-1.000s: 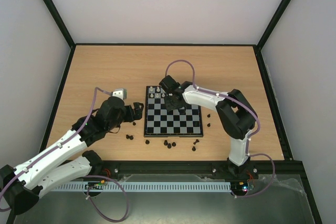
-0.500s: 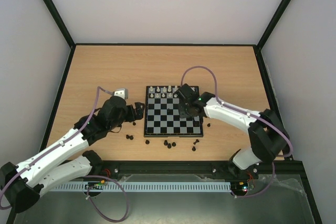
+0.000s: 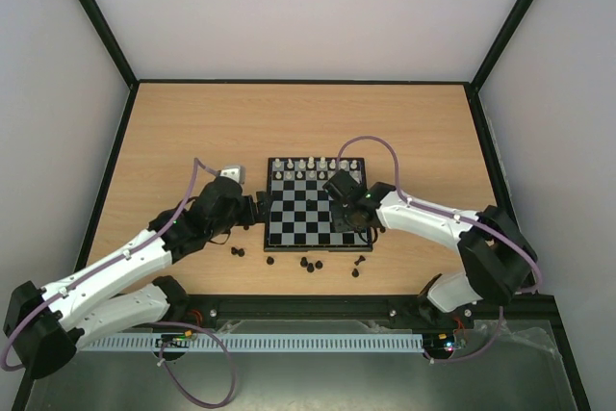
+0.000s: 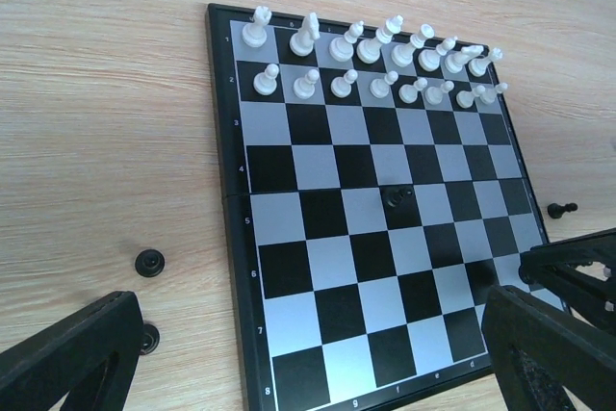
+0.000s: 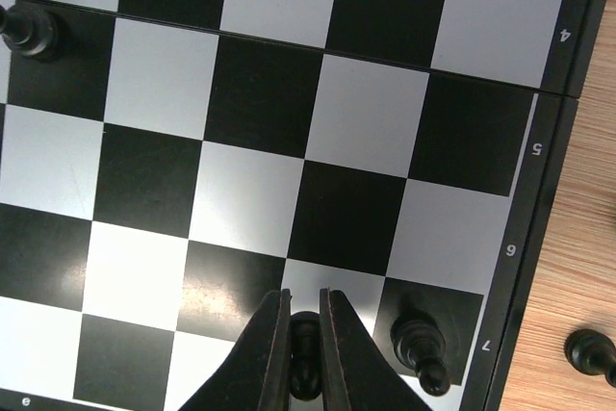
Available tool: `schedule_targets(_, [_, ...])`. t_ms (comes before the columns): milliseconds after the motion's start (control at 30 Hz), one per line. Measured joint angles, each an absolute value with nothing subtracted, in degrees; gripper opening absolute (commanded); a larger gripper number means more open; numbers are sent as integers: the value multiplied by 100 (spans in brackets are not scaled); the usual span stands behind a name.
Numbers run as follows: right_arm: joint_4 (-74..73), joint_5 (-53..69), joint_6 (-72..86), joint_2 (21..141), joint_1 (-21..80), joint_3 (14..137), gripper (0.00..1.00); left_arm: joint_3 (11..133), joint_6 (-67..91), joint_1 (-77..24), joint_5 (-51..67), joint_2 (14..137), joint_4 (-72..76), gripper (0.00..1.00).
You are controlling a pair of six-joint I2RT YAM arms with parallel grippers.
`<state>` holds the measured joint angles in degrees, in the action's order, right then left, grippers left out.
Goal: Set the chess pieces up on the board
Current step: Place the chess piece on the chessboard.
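right gripper (image 5: 304, 307) — one (black) piece (image 5: 304, 353)

A light wood-grain tabletop (image 3: 404, 122) fills the middle of the frame, edged by a thin black rim (image 3: 298, 81). Pale grey walls (image 3: 308, 7) rise behind and to both sides, with slanted black posts (image 3: 97, 16) in the upper corners. A white slotted strip (image 3: 308, 343) runs along the bottom, above a grey sheet (image 3: 318, 382).
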<state>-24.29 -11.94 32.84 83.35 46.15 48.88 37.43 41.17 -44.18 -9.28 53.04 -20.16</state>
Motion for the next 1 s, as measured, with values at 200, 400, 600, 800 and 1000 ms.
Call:
schedule_targets(200, [-2429,-1260,3334,8447,4622,4866,9,3743,4143,-4447,-950,5286,-2010,99])
schedule_targets(400, [-2423,-1278,3367,8490,4622,4783,11,3743,4158,-4475,-965,5299,-2008,100])
schedule_targets(600, [-2383,-1262,3369,8521,4622,4696,19,3743,4163,-4508,-978,5393,-2005,99])
schedule_targets(800, [-2359,-1245,3367,8530,4622,4696,27,3743,4163,-4539,-1013,5413,-2005,100])
schedule_targets(1000, [-2443,-1245,3334,8423,4622,4945,34,3743,4165,-4539,-1061,5413,-2012,99])
